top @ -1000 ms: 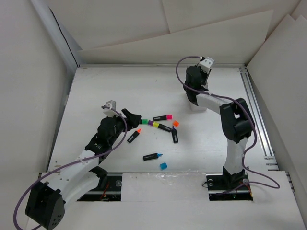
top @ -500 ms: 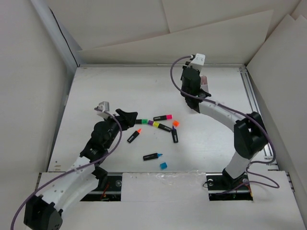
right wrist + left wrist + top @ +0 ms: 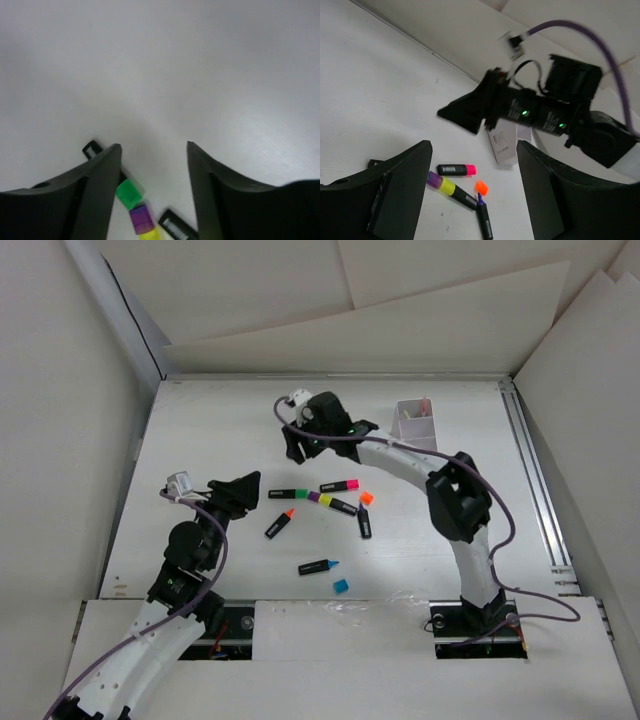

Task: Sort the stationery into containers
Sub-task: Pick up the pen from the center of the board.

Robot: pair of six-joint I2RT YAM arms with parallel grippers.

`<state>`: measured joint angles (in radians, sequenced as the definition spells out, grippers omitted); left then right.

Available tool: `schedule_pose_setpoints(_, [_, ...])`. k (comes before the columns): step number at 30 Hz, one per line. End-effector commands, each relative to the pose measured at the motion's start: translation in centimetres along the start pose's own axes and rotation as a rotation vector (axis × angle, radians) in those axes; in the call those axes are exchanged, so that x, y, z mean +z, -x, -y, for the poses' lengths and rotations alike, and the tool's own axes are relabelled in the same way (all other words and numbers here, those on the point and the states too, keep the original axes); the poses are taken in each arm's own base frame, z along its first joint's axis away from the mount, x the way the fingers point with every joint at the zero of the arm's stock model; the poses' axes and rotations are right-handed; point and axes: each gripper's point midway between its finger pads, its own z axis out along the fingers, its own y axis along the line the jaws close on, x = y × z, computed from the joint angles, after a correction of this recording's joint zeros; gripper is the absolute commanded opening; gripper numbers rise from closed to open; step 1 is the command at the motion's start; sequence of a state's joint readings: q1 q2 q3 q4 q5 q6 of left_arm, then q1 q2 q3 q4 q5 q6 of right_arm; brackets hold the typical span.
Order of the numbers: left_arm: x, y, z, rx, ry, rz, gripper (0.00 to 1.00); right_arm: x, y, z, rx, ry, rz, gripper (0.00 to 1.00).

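Right pincer (image 3: 154,146) spread above green-capped highlighter (image 3: 129,193), box (image 3: 415,426) apart

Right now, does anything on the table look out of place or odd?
Yes: a small blue piece, seemingly a loose cap, lies alone toward the near edge, apart from the scattered highlighters. A similar orange piece sits among them.

A white table (image 3: 200,440) fills the middle of the top view. Pale boards close it in: overlapping panels (image 3: 400,330) lean at the back, one wall (image 3: 60,440) stands on the left, and another (image 3: 590,390) slants on the right. A grey metal post (image 3: 110,310) runs up the back left corner. A metal rail (image 3: 535,480) lies along the table's right edge. A white board (image 3: 340,635) covers the near edge.
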<state>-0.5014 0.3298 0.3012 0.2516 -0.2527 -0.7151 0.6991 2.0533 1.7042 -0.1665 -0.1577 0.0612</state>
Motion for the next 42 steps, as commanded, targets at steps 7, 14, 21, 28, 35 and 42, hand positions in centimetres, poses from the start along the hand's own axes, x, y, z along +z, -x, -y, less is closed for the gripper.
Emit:
schedule_pose_setpoints(7, [-1.3, 2.8, -0.2, -0.025, 0.022, 0.107, 0.66, 2.5, -6.8, -6.5, -0.143, 0.134, -0.291, 0.73])
schedule_pose_setpoints(14, [-2.5, 4.4, 0.8, -0.059, -0.018, 0.159, 0.67, 3.5, -9.4, -7.7, -0.202, 0.116, -0.354, 0.75])
schedule_pose_setpoints(21, [-3.1, 5.2, 1.3, -0.082, -0.046, 0.185, 0.67, 4.9, -10.5, -8.4, -0.239, 0.069, -0.375, 0.74])
schedule_pose_setpoints(28, [-4.0, 6.3, 1.4, -0.103, -0.067, 0.238, 0.67, 6.3, -10.8, -7.8, -0.245, 0.036, -0.382, 0.63])
schedule_pose_setpoints(35, [-3.8, 6.0, 1.0, -0.096, -0.045, 0.229, 0.67, 7.2, -11.5, -6.3, -0.28, -0.06, -0.391, 0.38])
schedule_pose_setpoints(42, [-3.8, 6.1, 0.9, -0.096, -0.038, 0.235, 0.67, 8.9, -9.3, -6.6, -0.278, -0.066, -0.277, 0.14])
